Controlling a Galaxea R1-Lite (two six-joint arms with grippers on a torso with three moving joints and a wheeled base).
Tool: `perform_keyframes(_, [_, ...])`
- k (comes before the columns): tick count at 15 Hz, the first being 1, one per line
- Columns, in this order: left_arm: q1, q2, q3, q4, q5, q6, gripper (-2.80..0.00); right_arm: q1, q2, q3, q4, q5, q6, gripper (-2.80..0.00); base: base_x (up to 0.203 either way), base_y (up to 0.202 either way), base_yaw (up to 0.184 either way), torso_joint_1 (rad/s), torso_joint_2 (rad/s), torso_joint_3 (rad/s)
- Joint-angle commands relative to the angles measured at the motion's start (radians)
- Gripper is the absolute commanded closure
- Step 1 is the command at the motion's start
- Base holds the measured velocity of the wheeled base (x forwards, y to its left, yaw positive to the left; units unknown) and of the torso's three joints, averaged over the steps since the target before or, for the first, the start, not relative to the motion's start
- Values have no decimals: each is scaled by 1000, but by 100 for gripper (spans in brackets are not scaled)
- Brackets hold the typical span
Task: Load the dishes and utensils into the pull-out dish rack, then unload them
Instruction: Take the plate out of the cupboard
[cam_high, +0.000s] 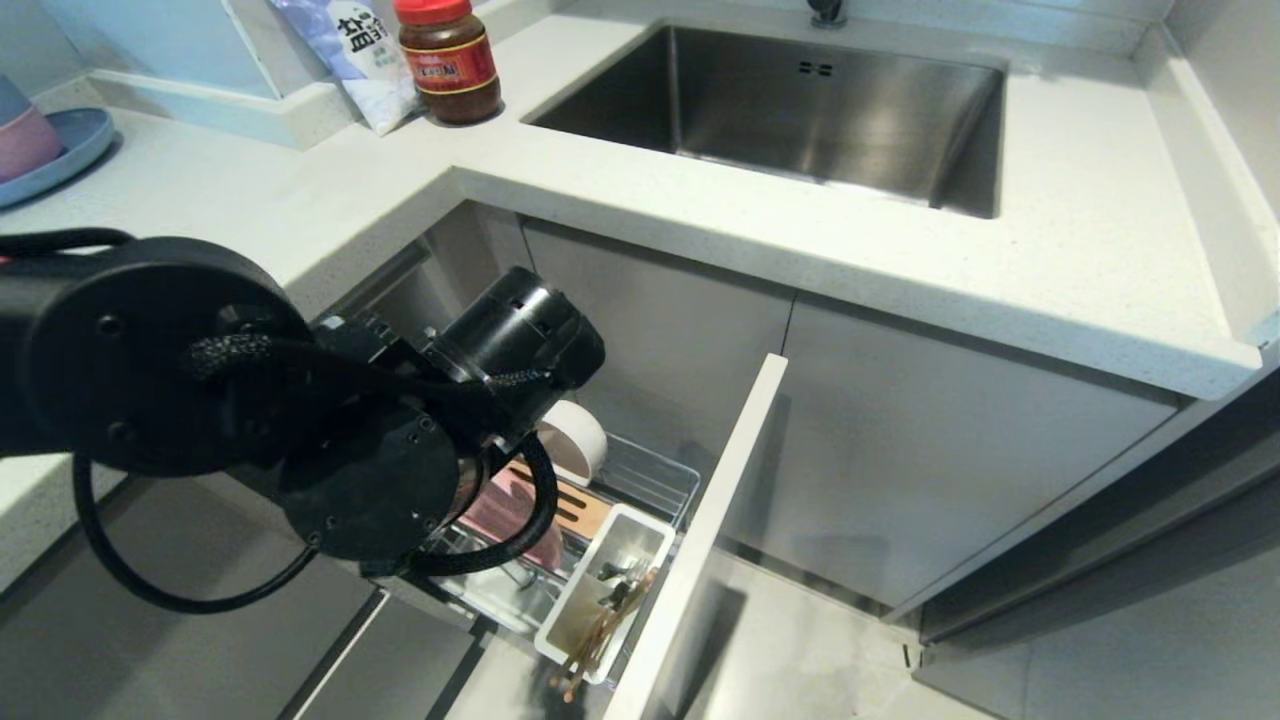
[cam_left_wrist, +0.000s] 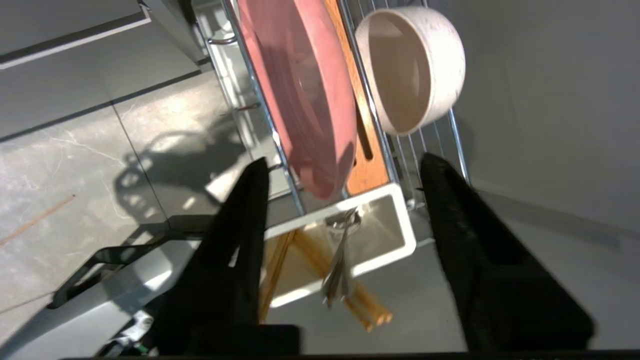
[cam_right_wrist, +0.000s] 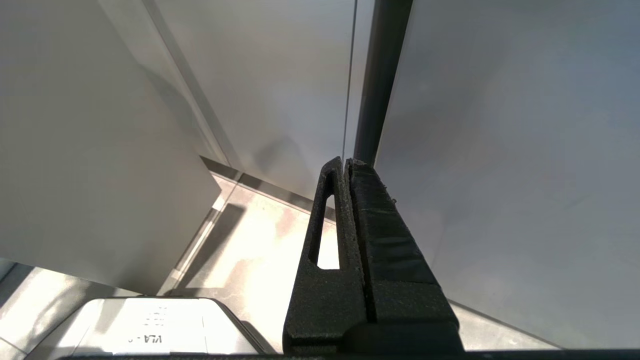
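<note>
The pull-out dish rack (cam_high: 640, 480) looks fully loaded: the pink plate (cam_left_wrist: 300, 90) stands on edge beside the slotted wooden strip (cam_left_wrist: 367, 165), the cream bowl (cam_left_wrist: 410, 65) rests on its side just beside it, and the chopsticks (cam_left_wrist: 320, 265), fork and spoon (cam_left_wrist: 340, 255) sit in the white cutlery tray (cam_left_wrist: 405, 235). The left claw (cam_left_wrist: 345, 235) hangs over the tray, spread wide and holding nothing, so loading seems done and all unloading to the worktop (cam_high: 800, 230) is left. The right claw (cam_right_wrist: 345, 175) is pressed closed, parked beside the cabinet fronts.
</note>
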Motion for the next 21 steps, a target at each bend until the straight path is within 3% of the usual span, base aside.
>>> perform_keyframes(1, [43, 52, 0, -35, 0, -8, -280, 0, -4, 2, 0, -1, 0, 0, 0, 0, 0, 0, 0, 0])
perform_keyframes(11, [155, 196, -3, -105, -43, -25, -280, 0, -4, 2, 0, 0, 0, 0, 0, 0, 0, 0, 0, 0])
perform_keyframes(21, [180, 253, -5, -108, -52, -25, -280, 0, -4, 2, 0, 0, 0, 0, 0, 0, 0, 0, 0, 0])
